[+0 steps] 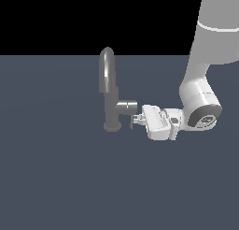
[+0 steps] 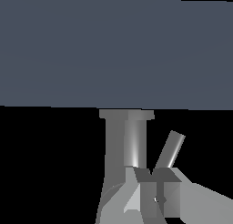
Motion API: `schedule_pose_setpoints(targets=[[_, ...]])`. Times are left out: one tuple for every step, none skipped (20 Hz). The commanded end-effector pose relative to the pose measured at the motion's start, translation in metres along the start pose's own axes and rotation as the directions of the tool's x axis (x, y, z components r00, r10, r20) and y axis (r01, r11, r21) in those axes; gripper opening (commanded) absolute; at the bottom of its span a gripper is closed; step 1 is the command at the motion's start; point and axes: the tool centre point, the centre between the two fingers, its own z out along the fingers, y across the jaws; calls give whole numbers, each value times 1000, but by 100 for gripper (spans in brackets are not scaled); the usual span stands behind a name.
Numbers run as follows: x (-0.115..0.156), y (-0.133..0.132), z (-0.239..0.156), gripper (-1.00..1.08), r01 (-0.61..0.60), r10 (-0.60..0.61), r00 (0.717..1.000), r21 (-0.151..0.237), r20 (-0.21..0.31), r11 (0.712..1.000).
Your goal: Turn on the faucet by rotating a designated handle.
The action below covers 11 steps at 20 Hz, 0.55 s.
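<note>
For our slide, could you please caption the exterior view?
Robot gripper reaching sideways to the handle beside the faucet.

The pincer (image 1: pixel 136 120) hides the handle (image 2: pixel 169 149) tip; contact unclear.

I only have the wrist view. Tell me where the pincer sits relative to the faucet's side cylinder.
Observer: In the exterior view, the pincer lies just below the side cylinder. It reaches in horizontally from the exterior view's right.
Operator: Report the spout; I see none.
Observer: The faucet has a tall arched spout that rises well above the pincer.
Operator: Give me the handle.
Observer: The handle shows only as a small dark stub at the fingertips. I cannot tell whether it is gripped.
</note>
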Motion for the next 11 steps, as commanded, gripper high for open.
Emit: schedule_pose_setpoints(targets=[[9,-3,8,-100,-14,14,1000,-9,5,1000],[10,-5,9,-100,-15,15,1000,-10,6,1000],[12,-7,10,-100,-16,16,1000,-10,6,1000],[13,-9,11,-100,-17,17,1000,-11,6,1000],[14,-12,11,-100,-18,19,1000,-11,7,1000],[15,-14,12,-100,-20,20,1000,-12,7,1000],[17,-16,12,-100,-21,21,1000,-13,7,1000],[18,-18,13,-100,-22,22,1000,-13,7,1000],[19,-20,14,-100,-23,23,1000,-14,8,1000],[20,-22,14,-100,-24,24,1000,-14,8,1000],[20,-22,14,-100,-24,24,1000,-14,8,1000]])
